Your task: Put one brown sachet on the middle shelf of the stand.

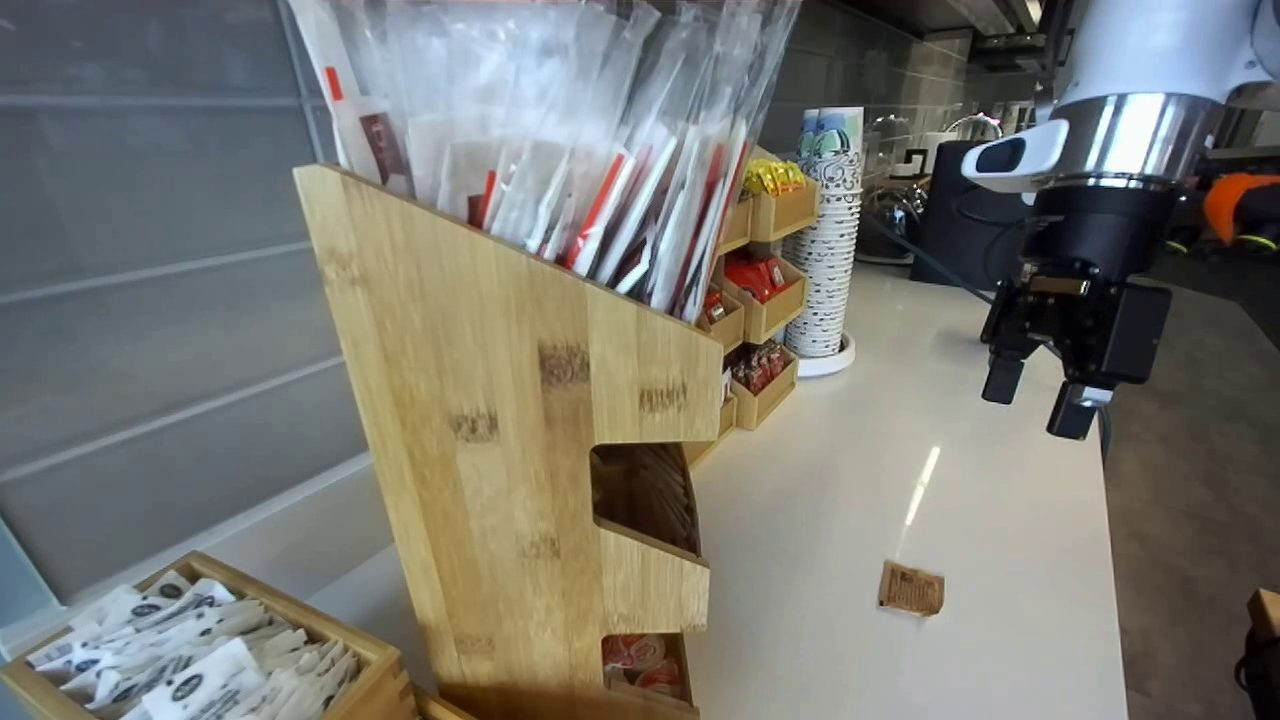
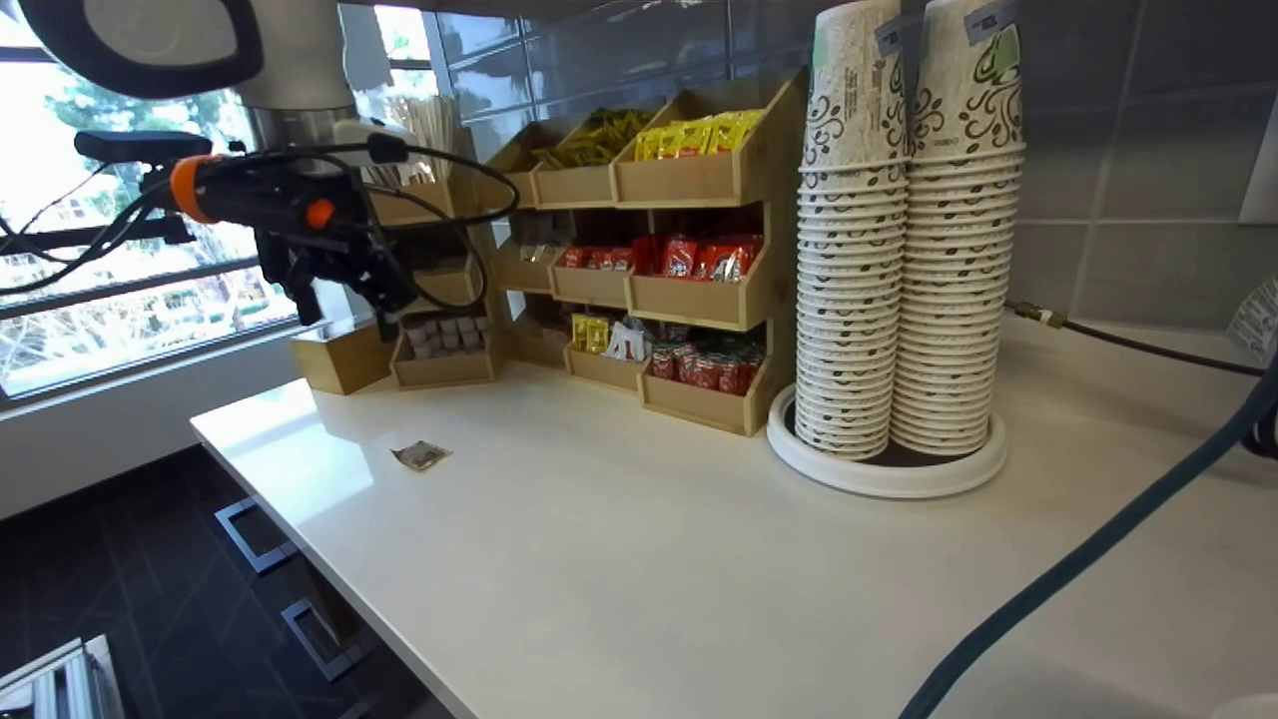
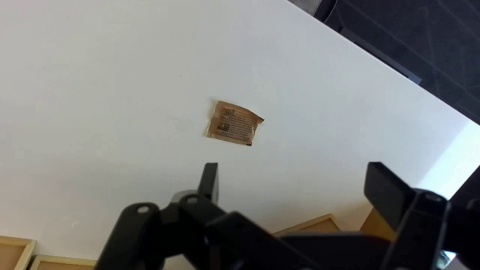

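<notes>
The brown sachet (image 1: 911, 588) lies flat on the white counter, in front of the stand. It also shows in an exterior view (image 2: 421, 455) and in the wrist view (image 3: 235, 123). The bamboo stand (image 1: 500, 400) stands upright with wrapped straws in its top. Its middle shelf (image 1: 645, 490) is a dark recess that holds thin items on edge; the arm and cables partly cover the stand in an exterior view (image 2: 444, 369). My gripper (image 1: 1038, 395) is open and empty, above the counter and apart from the sachet. It also shows in the wrist view (image 3: 290, 172), fingers wide apart.
A low wooden box (image 1: 385, 665) of white sachets stands beside the stand. A tiered rack (image 2: 689, 300) holds red and yellow packets. Tall stacks of paper cups (image 2: 849, 300) stand on a white round tray (image 2: 889, 481). A blue hose (image 2: 1098, 559) crosses the counter. The counter's edge (image 3: 393, 71) is near.
</notes>
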Available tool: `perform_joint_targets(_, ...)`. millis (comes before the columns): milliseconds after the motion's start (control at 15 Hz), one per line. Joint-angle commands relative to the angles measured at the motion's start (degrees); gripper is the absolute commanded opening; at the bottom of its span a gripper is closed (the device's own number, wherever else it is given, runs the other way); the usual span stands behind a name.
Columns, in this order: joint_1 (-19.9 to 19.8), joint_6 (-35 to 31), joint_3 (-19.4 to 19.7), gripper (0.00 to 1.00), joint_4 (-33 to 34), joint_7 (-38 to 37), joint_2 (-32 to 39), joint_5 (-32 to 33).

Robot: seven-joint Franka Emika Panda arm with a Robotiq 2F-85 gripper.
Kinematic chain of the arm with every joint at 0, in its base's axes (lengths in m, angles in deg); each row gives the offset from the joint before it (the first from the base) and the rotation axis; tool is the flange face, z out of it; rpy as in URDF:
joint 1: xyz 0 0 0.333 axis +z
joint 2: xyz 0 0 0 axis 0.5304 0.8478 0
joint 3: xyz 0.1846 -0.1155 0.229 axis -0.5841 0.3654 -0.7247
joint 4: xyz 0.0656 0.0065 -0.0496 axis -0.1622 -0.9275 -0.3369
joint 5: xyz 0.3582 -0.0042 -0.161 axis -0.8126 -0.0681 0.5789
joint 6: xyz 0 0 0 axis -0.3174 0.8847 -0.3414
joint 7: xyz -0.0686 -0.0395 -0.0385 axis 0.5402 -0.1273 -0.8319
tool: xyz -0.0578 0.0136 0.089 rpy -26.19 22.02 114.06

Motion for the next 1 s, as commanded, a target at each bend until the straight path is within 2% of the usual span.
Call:
perform_joint_targets(0,-1.48,0.27,-1.38,1.00,0.13,0.65,0.16,-0.80)
perform_joint_targets(400,-1.40,-4.27,-1.66,1.00,-3.86,-0.86,4.53,-4.01)
perform_joint_targets(533,-1.25,-7.56,-2.83,1.00,-4.87,-2.02,6.84,-5.00)
perform_joint_targets(800,0.19,-14.59,-3.52,1.00,-6.16,-1.35,10.99,-11.69)
perform_joint_targets(933,0.02,-17.84,-4.52,1.00,-6.63,-1.34,13.13,-12.46)
